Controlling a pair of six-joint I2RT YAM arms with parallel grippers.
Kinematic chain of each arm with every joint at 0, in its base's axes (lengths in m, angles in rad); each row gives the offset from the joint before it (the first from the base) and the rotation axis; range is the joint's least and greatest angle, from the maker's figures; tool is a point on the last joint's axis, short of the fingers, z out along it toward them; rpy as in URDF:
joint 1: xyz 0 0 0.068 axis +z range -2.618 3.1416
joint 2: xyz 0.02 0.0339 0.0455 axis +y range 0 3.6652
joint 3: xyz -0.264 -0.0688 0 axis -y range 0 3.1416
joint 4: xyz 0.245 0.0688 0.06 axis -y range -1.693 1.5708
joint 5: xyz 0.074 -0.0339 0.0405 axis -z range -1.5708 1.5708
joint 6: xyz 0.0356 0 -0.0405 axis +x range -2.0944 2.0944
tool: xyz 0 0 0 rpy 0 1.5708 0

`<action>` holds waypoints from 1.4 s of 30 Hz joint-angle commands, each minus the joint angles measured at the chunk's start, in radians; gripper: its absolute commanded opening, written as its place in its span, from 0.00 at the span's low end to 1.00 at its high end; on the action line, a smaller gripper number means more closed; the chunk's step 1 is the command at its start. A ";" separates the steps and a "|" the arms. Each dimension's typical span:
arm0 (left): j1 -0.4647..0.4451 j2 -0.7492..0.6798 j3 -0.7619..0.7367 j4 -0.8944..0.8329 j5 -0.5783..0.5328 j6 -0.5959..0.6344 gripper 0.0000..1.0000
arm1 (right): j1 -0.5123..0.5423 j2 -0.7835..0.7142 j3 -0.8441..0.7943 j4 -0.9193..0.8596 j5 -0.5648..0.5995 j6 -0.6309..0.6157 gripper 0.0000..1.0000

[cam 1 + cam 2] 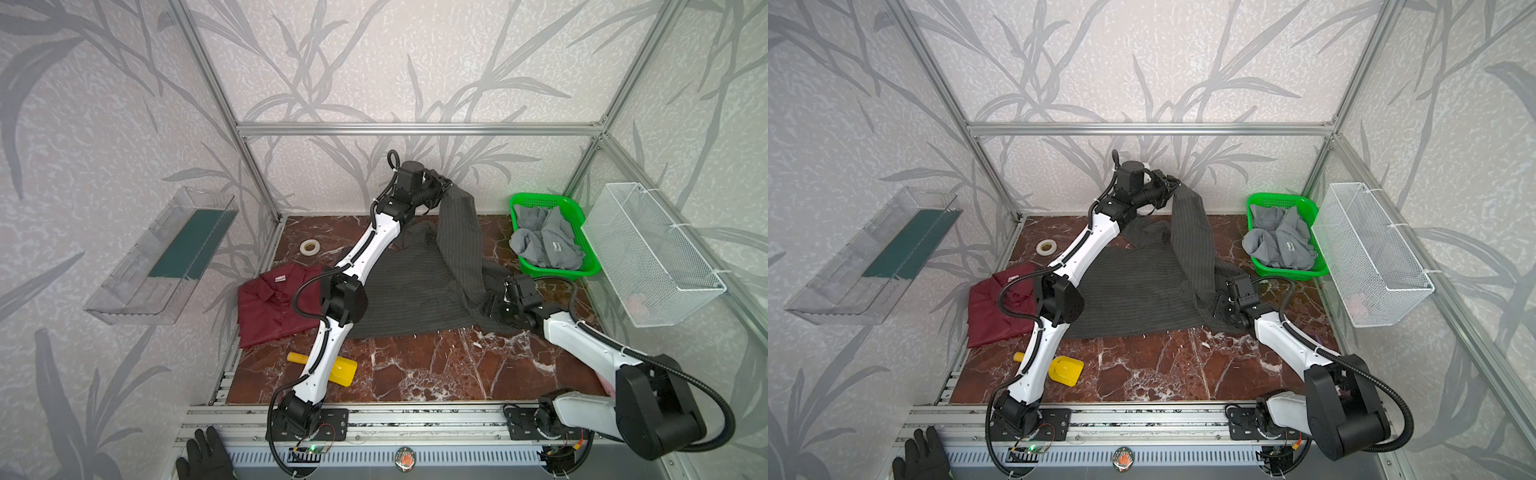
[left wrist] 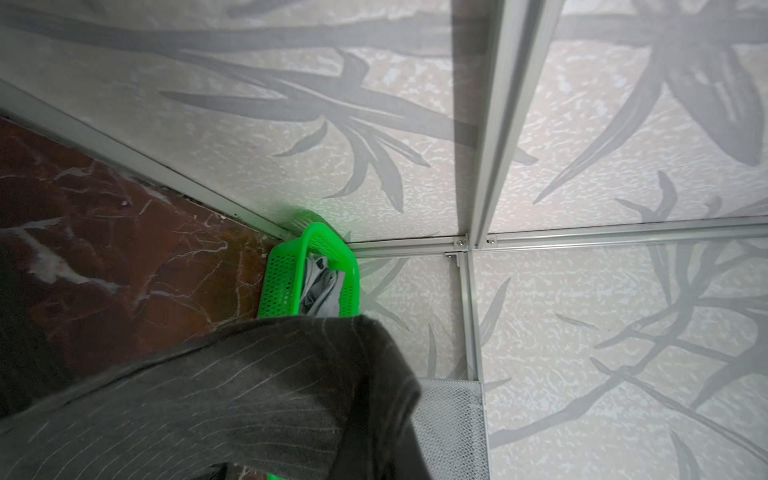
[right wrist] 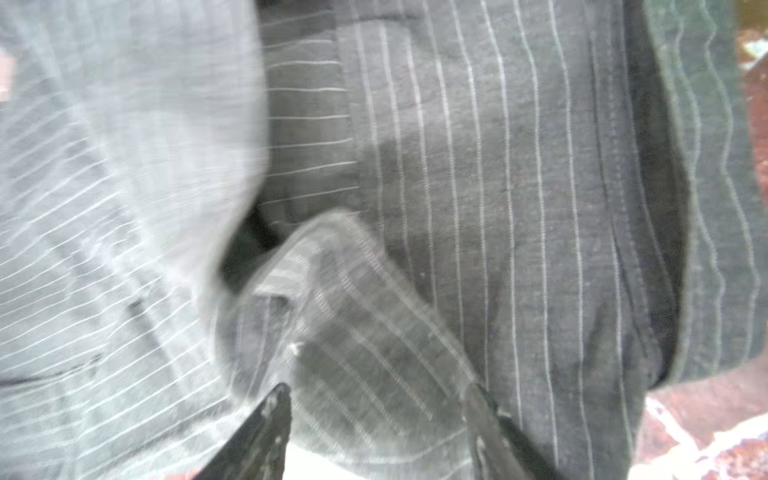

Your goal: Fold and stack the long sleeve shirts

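Observation:
The dark pinstriped shirt lies spread across the middle of the table. My left gripper is raised near the back wall, shut on one end of it, so a long strip of cloth hangs down. In the left wrist view that cloth covers the jaws. My right gripper sits low at the shirt's right edge. In the right wrist view it is open, with a fold of pinstriped cloth bulging between its fingers. The maroon shirt lies folded at the left. The light grey shirt is crumpled in the basket.
The green basket stands at the back right, next to a white wire basket on the right wall. A tape roll lies back left and a yellow scoop front left. A black-gloved hand rests below the front rail.

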 commanded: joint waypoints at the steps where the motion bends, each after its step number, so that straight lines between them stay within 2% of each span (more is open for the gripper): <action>1: -0.005 -0.052 0.037 0.321 0.084 -0.061 0.00 | 0.011 -0.077 -0.054 0.105 -0.083 -0.025 0.63; 3: -0.007 -0.064 0.019 0.499 0.120 -0.089 0.00 | 0.017 -0.084 -0.076 0.148 -0.119 -0.025 0.63; 8: -0.010 -0.108 -0.056 0.753 0.191 -0.159 0.00 | 0.035 -0.010 -0.078 0.189 -0.158 0.007 0.62; 16: -0.011 -0.186 -0.242 1.003 0.338 -0.247 0.00 | 0.055 0.112 -0.059 0.282 -0.101 0.068 0.60; 18: -0.011 -0.198 -0.283 1.011 0.361 -0.241 0.00 | 0.055 0.141 -0.043 0.285 -0.063 0.077 0.60; 23: -0.005 -0.214 -0.322 0.976 0.358 -0.216 0.00 | 0.052 0.175 0.046 0.124 0.105 0.068 0.61; 29: 0.000 -0.222 -0.358 0.907 0.347 -0.189 0.00 | 0.042 0.063 0.095 -0.025 0.292 0.028 0.65; 32: 0.002 -0.230 -0.410 0.913 0.333 -0.188 0.00 | 0.032 0.008 0.095 -0.094 0.308 0.028 0.65; 35: 0.006 -0.230 -0.432 0.919 0.324 -0.188 0.00 | 0.032 -0.044 0.050 -0.082 0.270 0.033 0.64; 37: 0.007 -0.228 -0.429 0.912 0.323 -0.189 0.00 | 0.032 -0.056 0.037 -0.074 0.204 0.044 0.60; 39: 0.006 -0.224 -0.422 0.902 0.320 -0.186 0.00 | 0.034 -0.058 0.032 -0.069 0.075 0.035 0.58; 42: 0.007 -0.218 -0.390 0.885 0.324 -0.182 0.00 | 0.077 -0.060 -0.019 -0.051 0.040 0.114 0.56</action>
